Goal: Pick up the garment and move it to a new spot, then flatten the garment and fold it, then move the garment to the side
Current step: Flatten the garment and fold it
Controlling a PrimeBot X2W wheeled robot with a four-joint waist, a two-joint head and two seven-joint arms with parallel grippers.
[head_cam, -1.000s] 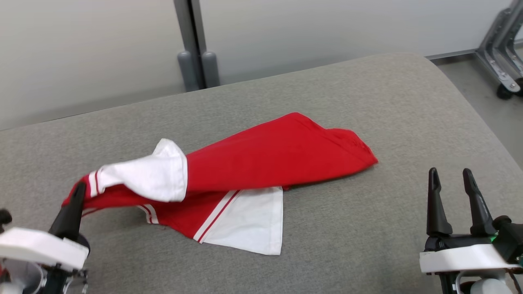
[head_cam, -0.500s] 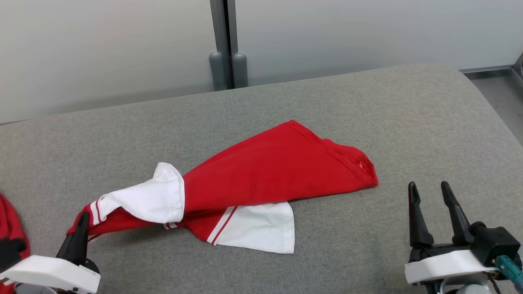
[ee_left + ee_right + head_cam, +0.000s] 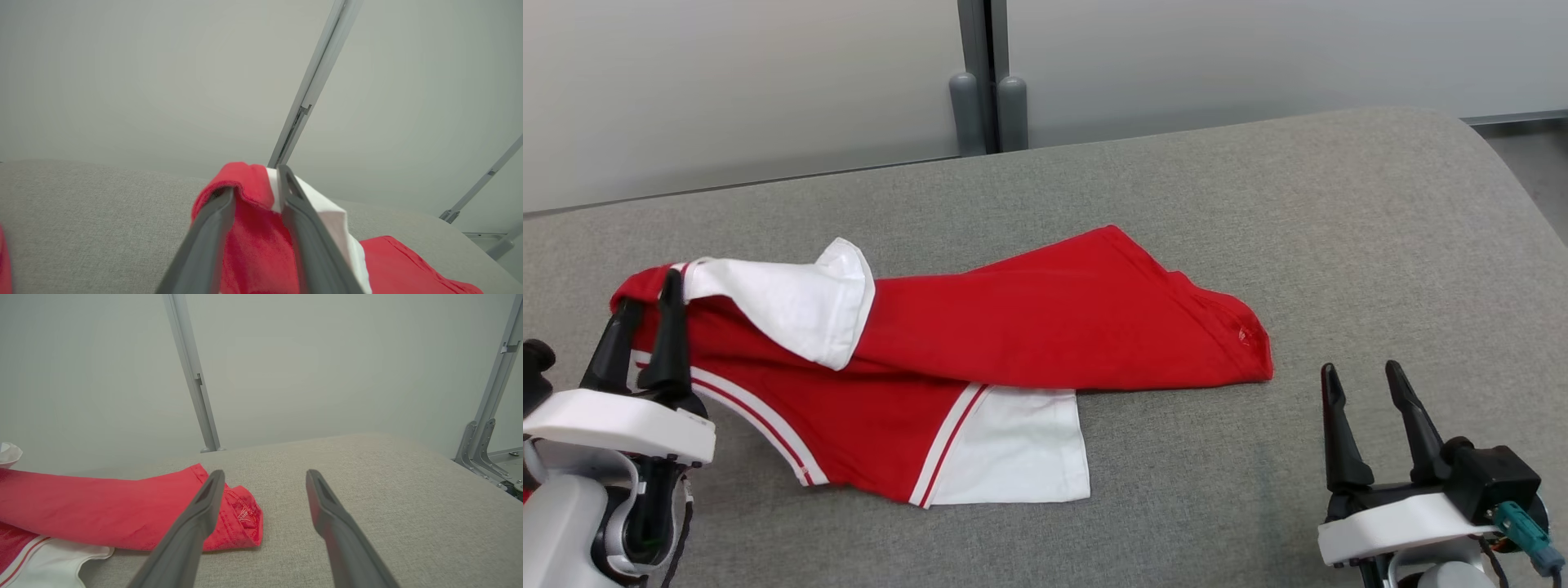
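The garment [image 3: 1054,318], a red T-shirt with white sleeves and striped trim, lies crumpled and half folded over itself across the middle of the grey padded table [image 3: 1258,204]. One white sleeve [image 3: 1013,457] lies flat at the front; the other [image 3: 792,302] is flipped over the red body. My left gripper [image 3: 649,290] is at the shirt's left end, its fingers slightly parted with the red edge [image 3: 253,245] lying between them. My right gripper [image 3: 1361,367] stands open over bare table, just right of the shirt's hem corner [image 3: 245,522].
A grey wall with a vertical post [image 3: 988,82] runs behind the table. The table's rounded right edge [image 3: 1527,220] drops to the floor, where a metal frame foot [image 3: 478,449] stands. A sliver of another red cloth [image 3: 2,261] shows at the far left.
The head camera has shifted. My left gripper has carried the shirt's left end farther back, stretching the shirt out, and its fingers have gone from shut to slightly parted. The right gripper has stayed open.
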